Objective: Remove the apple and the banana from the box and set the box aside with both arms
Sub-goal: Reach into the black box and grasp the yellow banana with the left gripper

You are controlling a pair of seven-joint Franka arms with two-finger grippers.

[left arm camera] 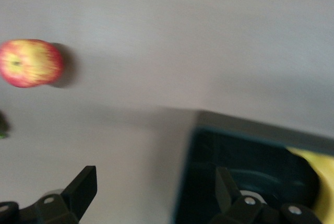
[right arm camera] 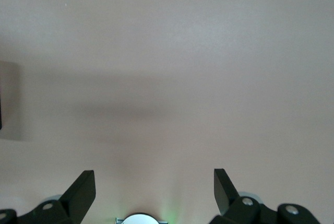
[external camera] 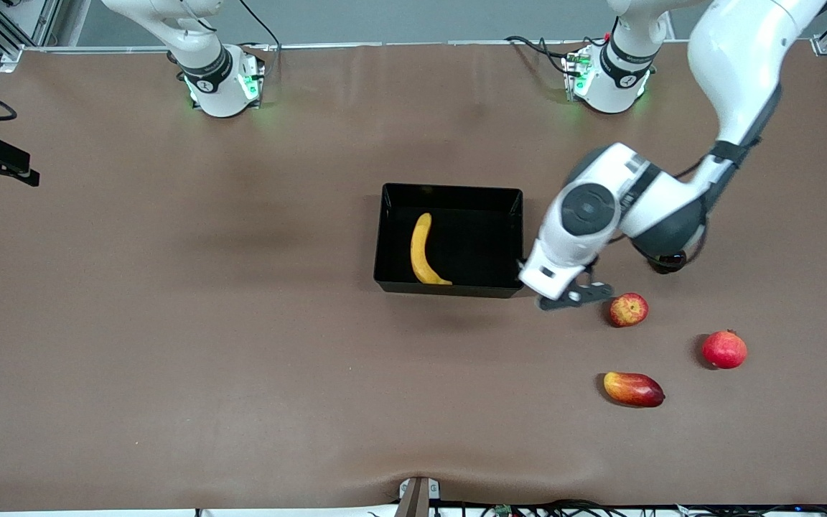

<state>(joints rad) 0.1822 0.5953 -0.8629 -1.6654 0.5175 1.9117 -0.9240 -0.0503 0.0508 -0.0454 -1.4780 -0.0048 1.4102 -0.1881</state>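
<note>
I see the banana [external camera: 426,251] lying in the box [external camera: 449,291]. My left tool [external camera: 577,295] hangs wide and empty over the box's corner, near the apple [external camera: 628,309]. My right tool [right arm camera: 154,192] waits wide over bare worktop [external camera: 169,323].

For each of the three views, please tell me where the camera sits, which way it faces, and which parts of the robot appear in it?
Front view: high across the table, facing both bases; sees the box, banana, apple and left end effector.
Left wrist view: on the left wrist, looking down; its open end effector straddles the box wall.
Right wrist view: looks at bare table past the open right end effector.
Shared: apple, box, banana.
</note>
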